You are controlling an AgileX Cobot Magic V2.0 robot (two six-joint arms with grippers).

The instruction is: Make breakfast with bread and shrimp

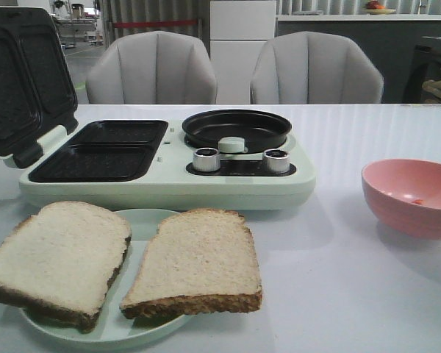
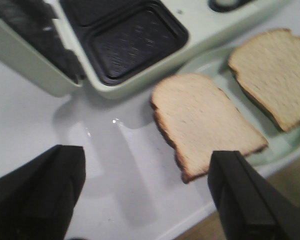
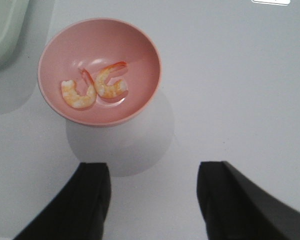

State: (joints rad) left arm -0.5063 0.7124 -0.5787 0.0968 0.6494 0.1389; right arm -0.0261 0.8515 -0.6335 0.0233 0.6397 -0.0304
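Observation:
Two bread slices lie on a pale green plate at the table's front left: the left slice and the right slice. In the left wrist view they show as the nearer slice and the farther slice. Two shrimp, one beside the other, lie in a pink bowl that also shows at the right in the front view. My left gripper is open and empty above the table beside the nearer slice. My right gripper is open and empty, short of the bowl.
A pale green breakfast maker stands behind the plate, with two black sandwich wells, its lid raised at the left, a round black pan and two knobs. Two grey chairs stand beyond the table. The table's front edge is near my left gripper.

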